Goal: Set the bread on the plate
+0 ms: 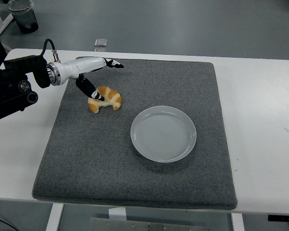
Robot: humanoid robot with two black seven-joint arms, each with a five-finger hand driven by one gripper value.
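bread: a croissant, golden with pale stripes, lying on the gray mat's back-left part, up-left of the plate and clearly apart from it

plate: white and round, sitting around the middle of the mat, a bit to the right, nothing on it

left hand: reaches in from the left edge on a white forearm, right above the croissant's back-left side

fingers: spread pretty wide, not gripping anything. The thumb angles down and its tip is at the croissant's left end, looks like it's touching but honestly hard to say. The other fingers stretch out flat to the right, past the croissant's back, and don't touch it

mat: big gray felt-looking square, covers most of the table

table: white, bare strips showing on either side of the mat

extra stuff: small clear square thing sits on the floor just behind the table's far edge, can't tell what it is
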